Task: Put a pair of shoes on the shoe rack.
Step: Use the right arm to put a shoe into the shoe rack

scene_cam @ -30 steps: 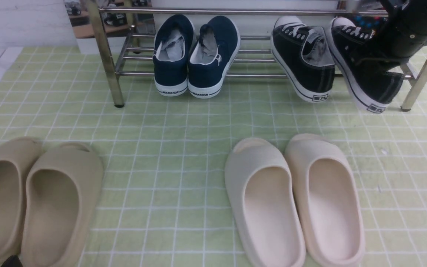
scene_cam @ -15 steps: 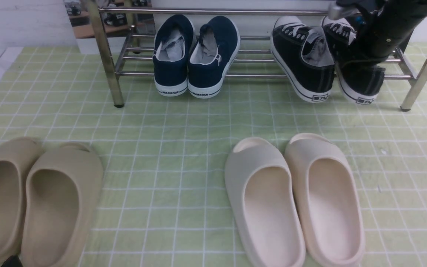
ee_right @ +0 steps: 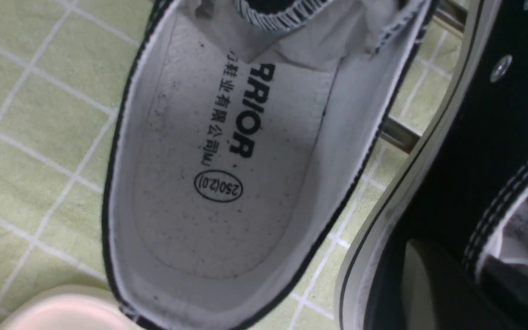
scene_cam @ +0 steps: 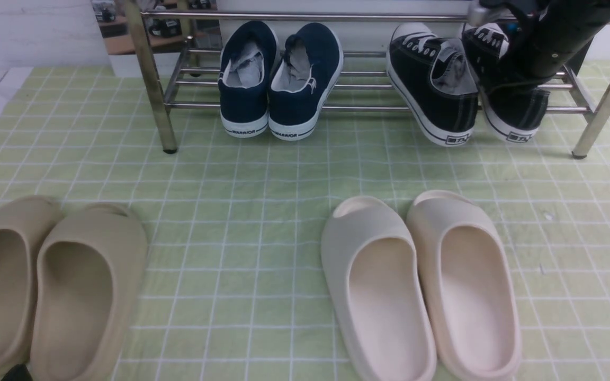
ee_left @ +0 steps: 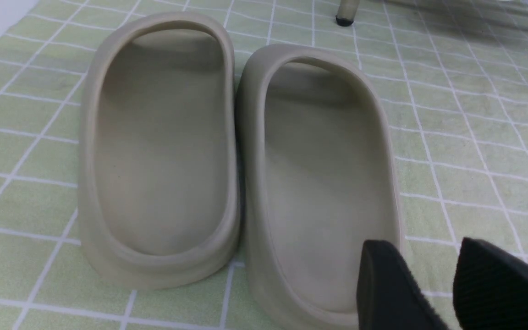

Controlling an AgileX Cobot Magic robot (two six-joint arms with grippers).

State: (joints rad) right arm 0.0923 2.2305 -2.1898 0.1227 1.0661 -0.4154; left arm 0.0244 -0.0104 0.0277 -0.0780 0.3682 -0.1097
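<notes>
The pair of shoes is two black canvas sneakers at the right end of the chrome shoe rack (scene_cam: 152,90). One sneaker (scene_cam: 434,87) lies on the lower bars with its heel over the front bar. The second sneaker (scene_cam: 514,108) lies close beside it, heel out the same way. My right arm (scene_cam: 554,42) reaches down into it. In the right wrist view my right gripper (ee_right: 456,279) is shut on this sneaker's side wall (ee_right: 475,151), and the other sneaker's insole (ee_right: 218,174) shows alongside. My left gripper (ee_left: 429,275) hangs open and empty over the heel of a beige slide (ee_left: 323,183).
Navy slip-on sneakers (scene_cam: 278,79) sit on the rack's lower bars left of centre. Two beige slides (scene_cam: 45,286) lie at the near left, and two cream slides (scene_cam: 421,286) at the near right, all on the green checked cloth (scene_cam: 241,180). Rack legs (scene_cam: 604,100) stand at both ends.
My right arm has swung the second black sneaker left and back, from tilted at the rack's right leg to beside its partner on the bars. The left arm stays still.
</notes>
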